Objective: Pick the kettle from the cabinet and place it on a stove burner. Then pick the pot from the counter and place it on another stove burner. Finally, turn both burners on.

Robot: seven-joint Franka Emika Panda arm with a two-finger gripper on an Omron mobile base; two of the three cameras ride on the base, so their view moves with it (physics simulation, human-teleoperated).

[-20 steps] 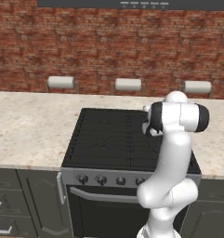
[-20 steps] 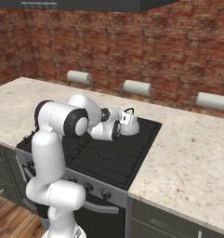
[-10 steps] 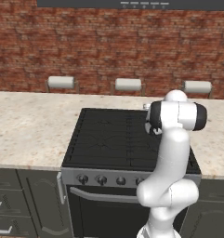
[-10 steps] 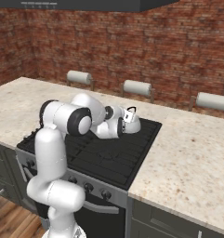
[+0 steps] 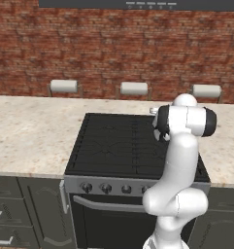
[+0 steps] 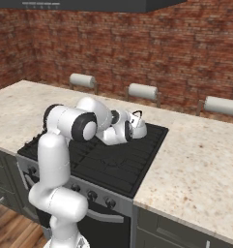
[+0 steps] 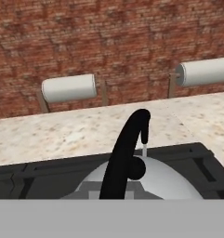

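The kettle (image 7: 132, 182) was silvery-white with a black handle and knob, the cooktop (image 5: 118, 146) black, the surface (image 6: 200, 160) speckled beige, the wall (image 5: 113, 48) red-brown brick.

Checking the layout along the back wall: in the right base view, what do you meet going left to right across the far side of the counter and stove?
Left stool backrest → middle stool backrest → right stool backrest; the kettle sits just below the middle one.

brick wall (image 5: 89, 48) – behind | three stool backrests – along it | wood floor (image 6: 7, 223)
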